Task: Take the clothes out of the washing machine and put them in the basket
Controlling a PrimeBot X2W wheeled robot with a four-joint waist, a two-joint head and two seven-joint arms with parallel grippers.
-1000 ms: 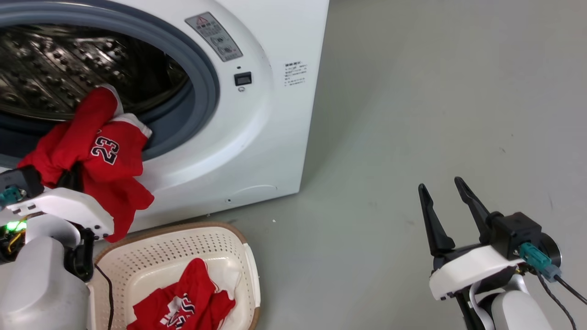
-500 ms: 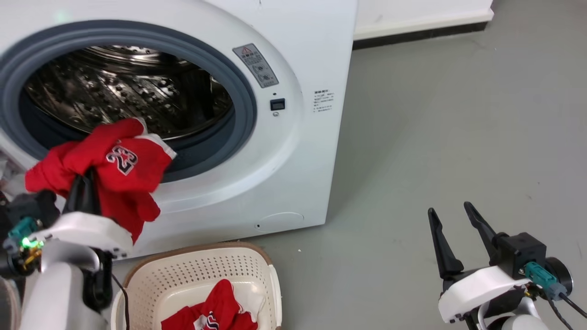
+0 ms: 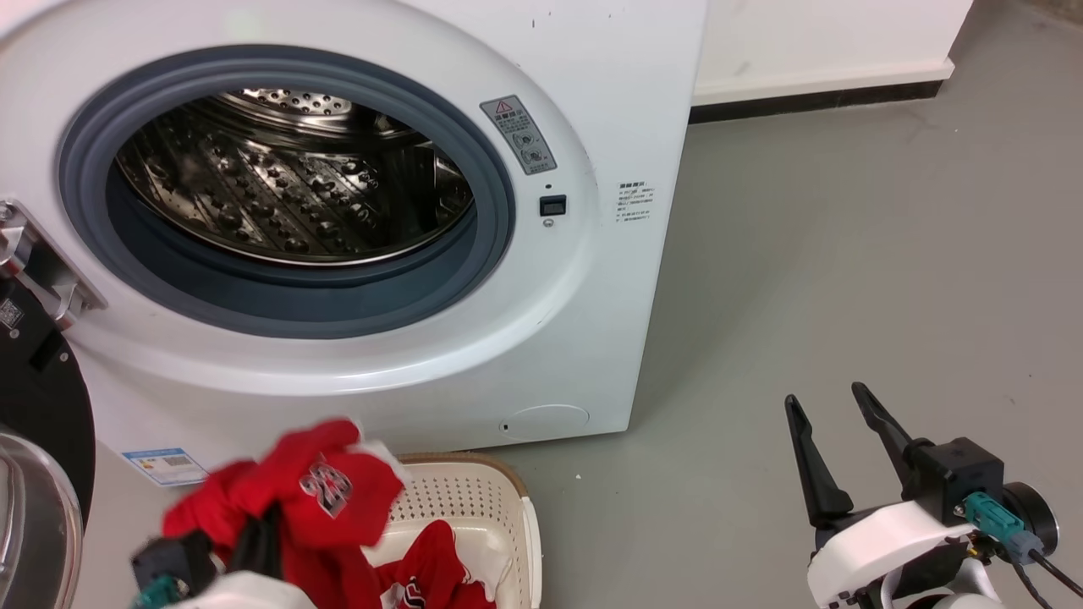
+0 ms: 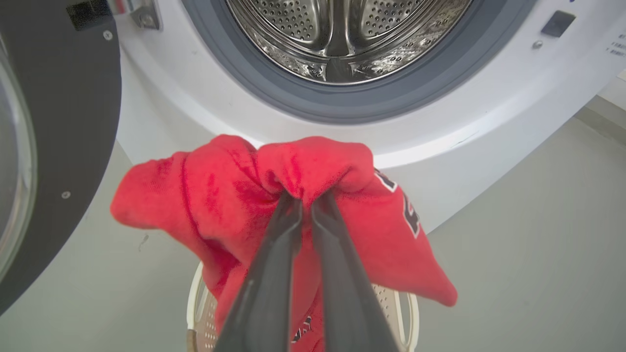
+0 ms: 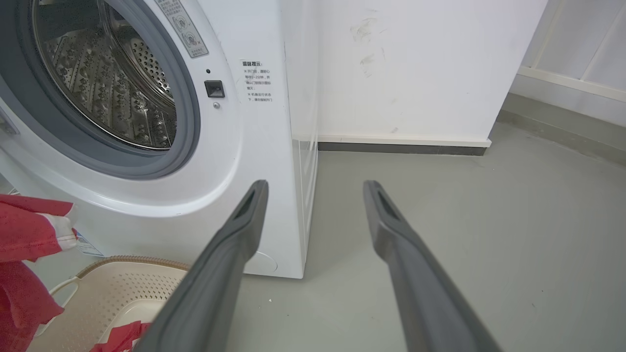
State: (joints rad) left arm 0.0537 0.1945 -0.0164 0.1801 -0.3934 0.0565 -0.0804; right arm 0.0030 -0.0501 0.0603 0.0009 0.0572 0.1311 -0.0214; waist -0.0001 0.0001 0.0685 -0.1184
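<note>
Left claw [image 4: 305, 198] pinches a red jersey [image 4: 220, 195] tight above the basket [image 3: 461, 499]; the head view adds a second jersey [image 3: 431, 562] inside it and the right claw [image 3: 825, 396] gaping, empty.

Items shown: two red jerseys [image 3: 292, 507] [image 3: 427, 562], one white washing machine [image 3: 609, 321], one steel drum [image 3: 288, 194], one porthole door [image 3: 34, 397], one cream basket [image 3: 474, 499], two grippers [image 4: 305, 195] [image 3: 822, 393].

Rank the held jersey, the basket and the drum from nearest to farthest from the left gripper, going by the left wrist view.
1. Held jersey: clamped in the left gripper, touching it.
2. Basket: just below the hanging cloth.
3. Drum: farthest, ahead at the view's top.
</note>
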